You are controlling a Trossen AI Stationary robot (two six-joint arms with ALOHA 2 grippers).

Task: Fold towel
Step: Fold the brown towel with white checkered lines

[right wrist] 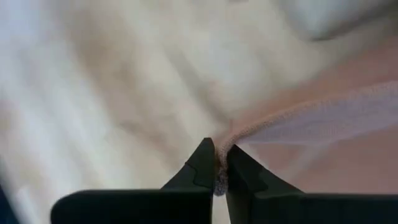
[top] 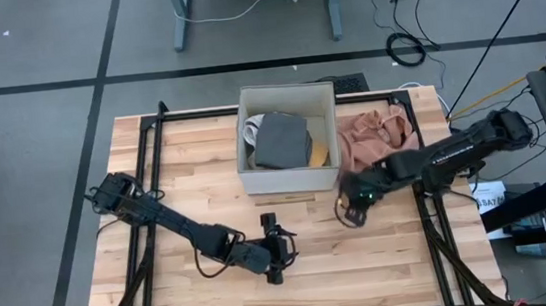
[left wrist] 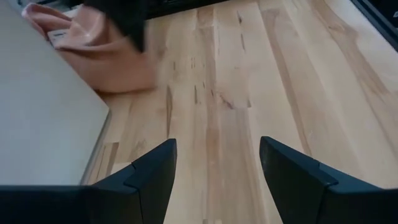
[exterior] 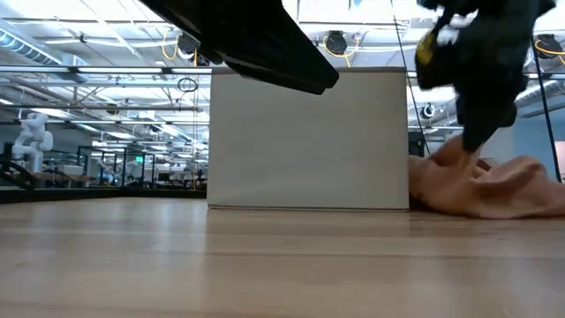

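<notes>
A salmon-pink towel (top: 377, 135) lies crumpled on the wooden table, right of a white box (top: 327, 173); the low view shows the towel (exterior: 503, 187) as a heap. My right gripper (top: 350, 206) hangs at the heap's near left corner, shut on the towel's edge (right wrist: 219, 163). My left gripper (top: 281, 235) hovers open nearer the table's front, in front of the box, with nothing between its fingers (left wrist: 155, 171). It points toward the towel (left wrist: 106, 53). My right gripper pinches a hemmed edge of the towel (right wrist: 239, 138) between its two fingertips; one layer or several, I cannot tell. The fingers come from above, slanting steeply down. The cloth rises in a peak (exterior: 459, 157) to the fingers, while the rest of the heap rests on the table.
The white box holds a folded grey cloth (top: 282, 140) and something yellow (top: 320, 153). Its near wall (exterior: 309, 141) stands just left of the towel. Bare wood (left wrist: 249, 93) lies between my two grippers. A black frame (top: 152, 145) runs along the table's sides.
</notes>
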